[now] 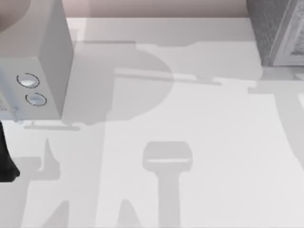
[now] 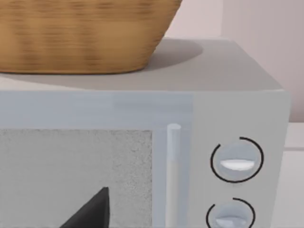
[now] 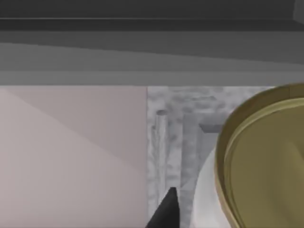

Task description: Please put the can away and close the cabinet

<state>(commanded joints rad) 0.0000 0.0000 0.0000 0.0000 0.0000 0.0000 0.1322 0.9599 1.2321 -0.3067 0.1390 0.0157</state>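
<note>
We see a white desk (image 1: 199, 142) from above, crossed by arm shadows. At the upper left of the top frame sits a grey microwave (image 1: 45, 61) with two round knobs (image 1: 28, 80) on its front. At the upper right corner is the grey speckled cabinet (image 1: 278, 31).

Left wrist frame: our left arm faces the microwave front, with the door handle (image 2: 173, 171) beside the knobs and a wicker basket (image 2: 80, 33) standing on top of it. A dark fingertip (image 2: 92, 211) of the left pincer pokes in at the bottom; we cannot tell if that pincer is wide or narrow.

Right wrist frame: the can (image 3: 261, 161), gold rim and pale body, sits large at the lower right, close to the right pincer's dark fingertip (image 3: 166, 211), with the cabinet handle (image 3: 160, 142) behind it. Whether the right pincer holds the can, we cannot tell.
</note>
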